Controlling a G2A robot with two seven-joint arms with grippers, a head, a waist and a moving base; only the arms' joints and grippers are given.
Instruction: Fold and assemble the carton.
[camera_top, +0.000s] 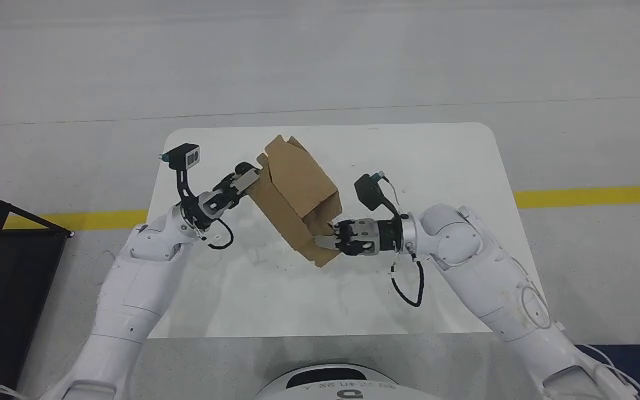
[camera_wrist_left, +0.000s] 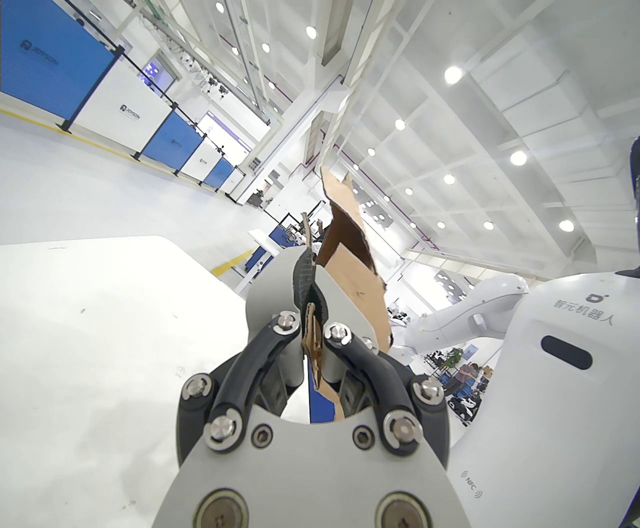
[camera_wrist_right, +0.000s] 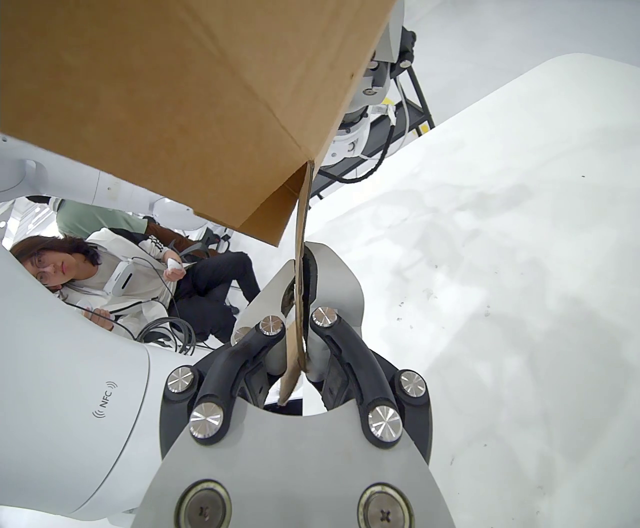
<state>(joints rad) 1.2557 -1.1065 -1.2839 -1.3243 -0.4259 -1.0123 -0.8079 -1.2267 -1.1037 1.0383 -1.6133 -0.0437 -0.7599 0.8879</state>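
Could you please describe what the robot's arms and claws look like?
The left arm and right arm are glossy white. The left claw and right claw have silver-grey fingers on black bolted linkages. A black cable loops at each wrist.

Both arms are angling inward with elbows out, wrists facing each other. The left claw (camera_top: 243, 181) is pinching one side of the carton (camera_top: 297, 190), fingers closed; the right claw (camera_top: 327, 240) is clamping the opposite corner flap.
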